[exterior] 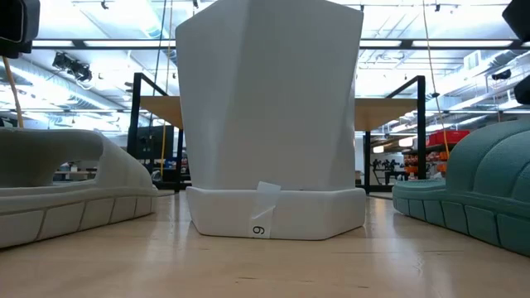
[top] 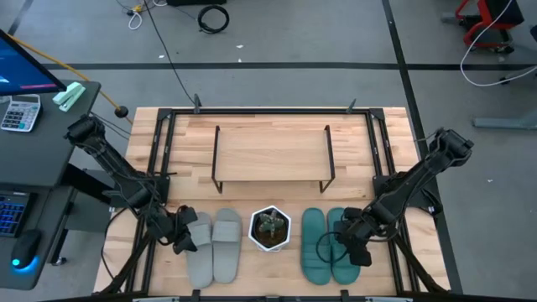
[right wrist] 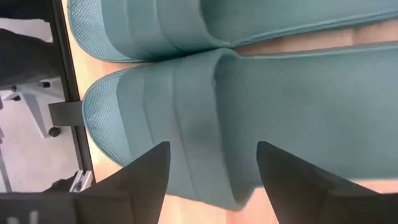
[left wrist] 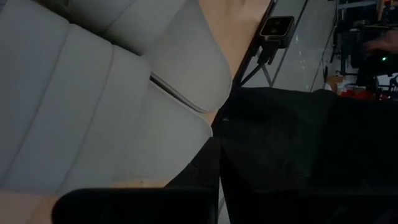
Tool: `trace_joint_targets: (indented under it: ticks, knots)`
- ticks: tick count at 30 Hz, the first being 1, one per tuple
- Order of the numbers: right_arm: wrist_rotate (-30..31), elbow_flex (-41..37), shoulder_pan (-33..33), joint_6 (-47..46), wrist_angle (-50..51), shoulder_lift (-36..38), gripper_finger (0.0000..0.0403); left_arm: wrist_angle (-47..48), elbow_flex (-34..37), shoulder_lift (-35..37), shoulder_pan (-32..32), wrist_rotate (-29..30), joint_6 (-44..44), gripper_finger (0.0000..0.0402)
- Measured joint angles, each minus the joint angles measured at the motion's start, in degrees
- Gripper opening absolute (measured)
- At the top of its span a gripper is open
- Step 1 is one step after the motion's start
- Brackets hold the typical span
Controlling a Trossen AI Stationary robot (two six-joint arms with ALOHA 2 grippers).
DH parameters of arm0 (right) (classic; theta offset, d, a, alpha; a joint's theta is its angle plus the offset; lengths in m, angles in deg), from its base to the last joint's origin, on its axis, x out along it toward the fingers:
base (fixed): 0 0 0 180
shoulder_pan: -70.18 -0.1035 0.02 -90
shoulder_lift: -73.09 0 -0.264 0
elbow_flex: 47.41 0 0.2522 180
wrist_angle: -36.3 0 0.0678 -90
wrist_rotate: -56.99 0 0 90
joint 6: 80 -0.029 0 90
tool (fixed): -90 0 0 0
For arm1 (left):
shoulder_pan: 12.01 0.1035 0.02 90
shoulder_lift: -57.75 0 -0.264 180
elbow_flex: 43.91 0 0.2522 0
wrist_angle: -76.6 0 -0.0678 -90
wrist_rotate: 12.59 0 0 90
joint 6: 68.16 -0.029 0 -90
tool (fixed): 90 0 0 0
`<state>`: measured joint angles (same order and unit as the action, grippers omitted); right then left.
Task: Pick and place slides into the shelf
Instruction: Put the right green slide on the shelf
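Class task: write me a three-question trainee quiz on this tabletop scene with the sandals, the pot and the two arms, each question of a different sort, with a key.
1. True or false: the shelf already holds a slide.
2. Multiple choice: what stands between the grey slides and the teal slides? A) a keyboard B) the white hexagonal pot C) a calculator
3. Fill in: the right gripper has its fingers ____ over the strap of a teal slide.

Key
1. False: its board is bare, and all four slides lie on the table in front of it.
2. B
3. open. The left gripper is shut at the outer grey slide's edge.
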<state>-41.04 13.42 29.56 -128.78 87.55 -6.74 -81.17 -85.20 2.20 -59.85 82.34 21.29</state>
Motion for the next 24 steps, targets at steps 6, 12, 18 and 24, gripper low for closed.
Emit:
trace_joint_targets:
  ticks: [6, 12, 18, 24]
  knots:
    - [-1.94, 0.0, 0.0, 1.02, -2.77, -2.58, 0.0236, 0.0, 0.0, 0.0, 0.0, 0.0, 0.24, 0.0024]
    - [-3.06, 0.0, 0.0, 1.54, -4.4, -4.59, 0.0227, 0.0, 0.0, 0.0, 0.0, 0.0, 0.35, 0.0015]
    - [-3.38, 0.0, 0.0, 1.46, -4.91, -5.7, 0.0195, 0.0, 0.0, 0.0, 0.0, 0.0, 0.35, 0.0009]
    - [-3.34, 0.0, -0.02, 1.05, -4.91, -5.3, 0.0106, 0.0, 0.0, 0.0, 0.0, 0.0, 0.37, 0.0021]
